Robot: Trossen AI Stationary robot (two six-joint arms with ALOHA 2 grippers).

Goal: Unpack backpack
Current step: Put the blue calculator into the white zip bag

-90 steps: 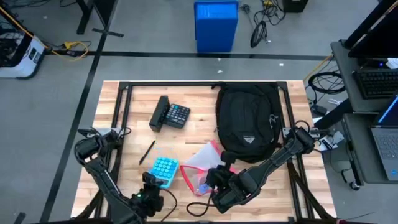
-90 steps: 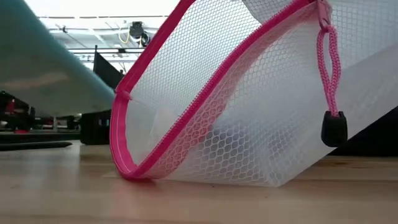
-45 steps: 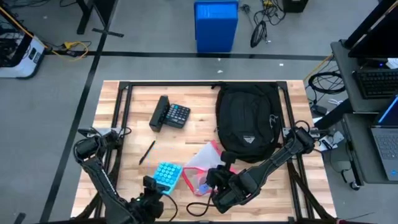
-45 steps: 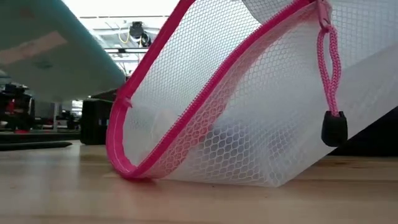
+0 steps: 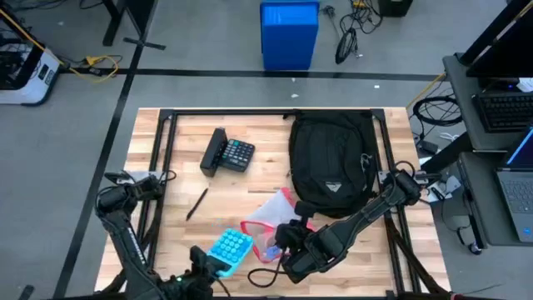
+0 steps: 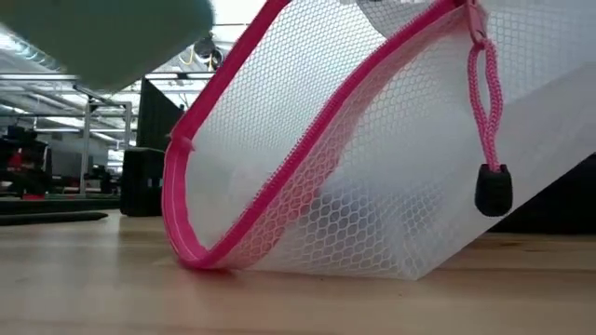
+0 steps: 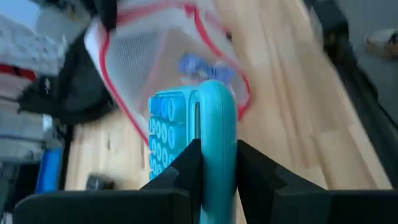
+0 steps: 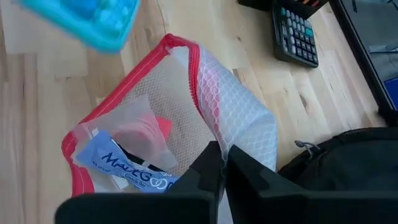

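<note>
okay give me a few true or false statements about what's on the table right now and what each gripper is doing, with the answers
1. The left gripper grips a teal calculator. True.
2. The right gripper is empty. False: it pinches the pink-edged mesh pouch.
3. The backpack lies at the table's right. True.
4. The black calculator is inside the pouch. False: it lies on the table, left of the backpack.
5. A pen lies on the wood. True.

grey floor [image 5: 208, 50] (blue bin [image 5: 289, 35] behind table).
</note>
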